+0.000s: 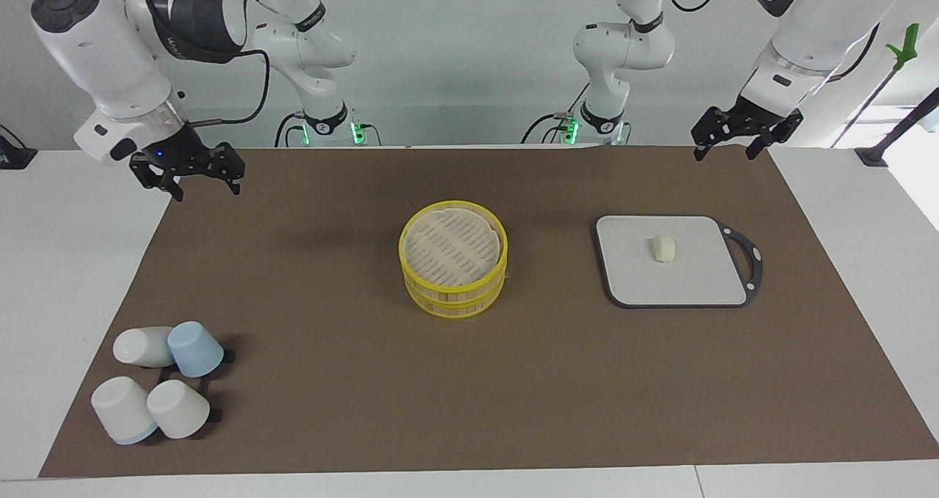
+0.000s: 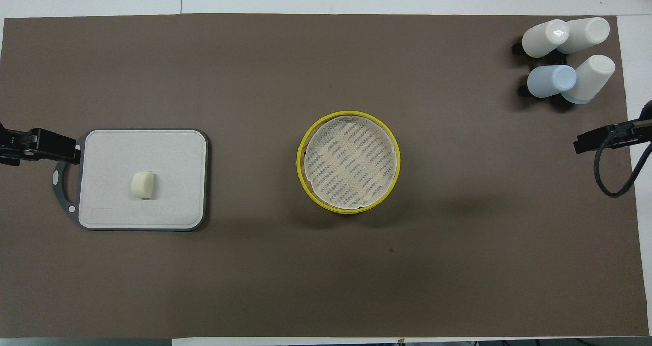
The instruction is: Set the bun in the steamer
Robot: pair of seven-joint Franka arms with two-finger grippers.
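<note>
grey board [image 1: 678, 278]: left arm's end | four cups [image 1: 158, 395]: clustered, right arm's end | brown mat [image 1: 330, 381]

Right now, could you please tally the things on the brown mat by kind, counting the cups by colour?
White cups: 3
Blue cup: 1
Steamer: 1
Bun: 1
Grey board: 1
Black cup rack: 1
Total: 8
</note>
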